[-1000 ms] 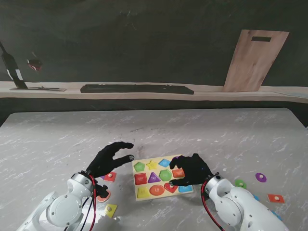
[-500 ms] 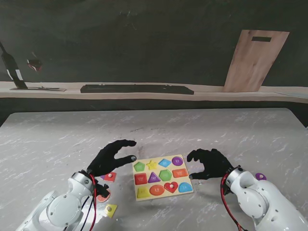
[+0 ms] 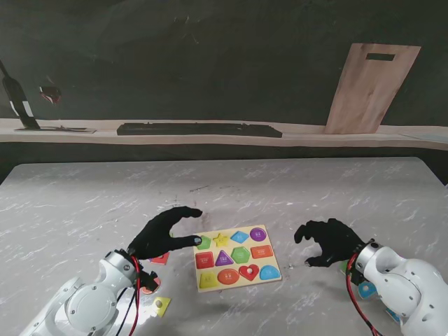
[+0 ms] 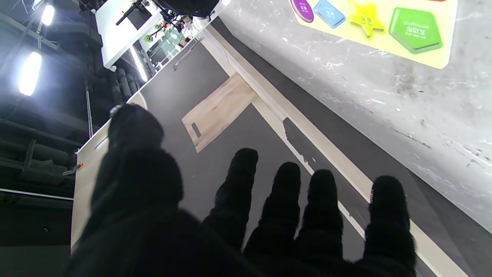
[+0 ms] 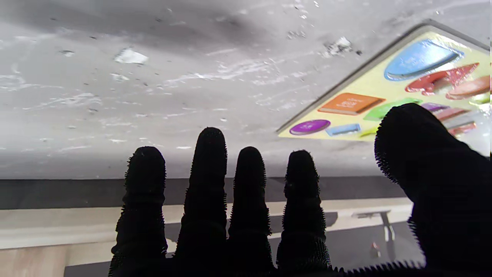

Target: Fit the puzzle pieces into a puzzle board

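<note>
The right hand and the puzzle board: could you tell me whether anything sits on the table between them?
Nothing visible does. The right hand hovers open to the right of the puzzle board, and only bare marble table shows in the gap. The right wrist view shows the same clear stretch up to the board's edge.

table: grey marble | on it: puzzle board, loose pieces

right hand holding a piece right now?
No. The right hand hangs open to the right of the puzzle board, fingers spread with nothing between them.
</note>
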Tool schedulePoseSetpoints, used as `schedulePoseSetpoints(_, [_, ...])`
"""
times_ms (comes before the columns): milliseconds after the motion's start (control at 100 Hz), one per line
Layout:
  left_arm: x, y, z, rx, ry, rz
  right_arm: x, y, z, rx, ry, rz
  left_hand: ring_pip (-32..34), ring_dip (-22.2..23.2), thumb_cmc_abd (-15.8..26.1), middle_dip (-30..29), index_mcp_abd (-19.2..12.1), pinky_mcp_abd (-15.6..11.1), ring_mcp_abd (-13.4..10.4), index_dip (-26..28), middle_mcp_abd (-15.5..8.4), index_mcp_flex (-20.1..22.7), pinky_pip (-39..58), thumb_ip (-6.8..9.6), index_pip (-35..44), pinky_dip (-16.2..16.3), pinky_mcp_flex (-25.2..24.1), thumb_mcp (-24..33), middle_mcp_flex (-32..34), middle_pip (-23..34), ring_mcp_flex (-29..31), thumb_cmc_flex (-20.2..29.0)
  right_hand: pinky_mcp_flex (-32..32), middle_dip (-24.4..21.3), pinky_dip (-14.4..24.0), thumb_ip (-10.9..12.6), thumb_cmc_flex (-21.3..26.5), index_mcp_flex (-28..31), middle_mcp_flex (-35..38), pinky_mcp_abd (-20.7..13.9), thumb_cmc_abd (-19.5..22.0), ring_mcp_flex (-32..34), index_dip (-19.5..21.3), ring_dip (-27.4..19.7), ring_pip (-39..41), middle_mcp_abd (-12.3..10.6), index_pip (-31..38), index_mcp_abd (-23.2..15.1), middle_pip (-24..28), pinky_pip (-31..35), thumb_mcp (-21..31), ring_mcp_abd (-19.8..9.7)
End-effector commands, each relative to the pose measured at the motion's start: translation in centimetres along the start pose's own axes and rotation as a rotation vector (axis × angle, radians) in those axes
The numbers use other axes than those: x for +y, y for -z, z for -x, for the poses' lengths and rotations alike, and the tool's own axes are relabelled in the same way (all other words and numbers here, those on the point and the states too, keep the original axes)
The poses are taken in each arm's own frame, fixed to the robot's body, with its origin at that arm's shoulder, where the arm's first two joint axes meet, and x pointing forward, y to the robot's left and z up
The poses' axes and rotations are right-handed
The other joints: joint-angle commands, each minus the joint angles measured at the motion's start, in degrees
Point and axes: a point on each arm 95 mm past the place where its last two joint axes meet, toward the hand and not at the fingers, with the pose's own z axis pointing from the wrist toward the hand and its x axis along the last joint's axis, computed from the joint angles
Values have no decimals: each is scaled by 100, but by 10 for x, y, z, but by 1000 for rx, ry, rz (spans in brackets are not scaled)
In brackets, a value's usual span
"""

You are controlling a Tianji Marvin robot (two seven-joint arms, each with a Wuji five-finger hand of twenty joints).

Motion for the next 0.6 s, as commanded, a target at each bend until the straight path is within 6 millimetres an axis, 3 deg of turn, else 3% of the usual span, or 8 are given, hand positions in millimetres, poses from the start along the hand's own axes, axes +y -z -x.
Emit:
schedulePoseSetpoints(0, [1, 2, -1, 7, 4, 9, -6, 6, 7, -11, 7, -22, -142, -56, -54, -1, -205, -728, -197, 34, -176, -209, -96, 216, -85, 30, -83, -19, -134, -139, -142, -97, 57, 75, 128, -84, 182, 145, 172, -95, -199, 143, -10, 114, 188, -189, 127, -149, 152, 59, 267, -171])
schedulePoseSetpoints(590, [5, 0, 3, -9, 32, 43, -12, 37, 49, -67, 206, -42, -183, -51, 47, -6, -227, -679, -175, 1, -157, -101, -191, 201, -138, 55, -56, -11, 9, -165, -45, -75, 385, 284, 399, -127, 445, 627, 625, -226, -371, 465, 11, 421, 719, -356, 355, -360, 451, 237, 736, -316])
